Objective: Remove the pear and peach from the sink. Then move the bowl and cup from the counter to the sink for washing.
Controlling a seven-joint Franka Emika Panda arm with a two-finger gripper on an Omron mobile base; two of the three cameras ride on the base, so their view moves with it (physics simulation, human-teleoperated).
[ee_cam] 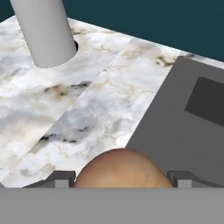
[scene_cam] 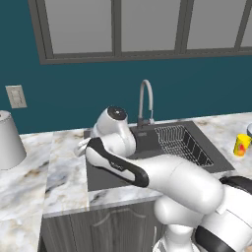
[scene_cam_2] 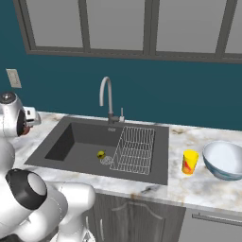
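The gripper [ee_cam: 122,183] pinches the peach [ee_cam: 122,168] between spread fingers [ee_cam: 59,179], above the counter [ee_cam: 87,113] just left of the sink [scene_cam_2: 80,142]. The pear [scene_cam_2: 100,154] lies in the sink beside the drain. The cup [scene_cam_2: 190,162] and bowl [scene_cam_2: 224,158] stand right of the sink.

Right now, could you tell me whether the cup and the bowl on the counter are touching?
Apart. The right base view shows a strip of bare marble counter between the yellow cup and the bowl.
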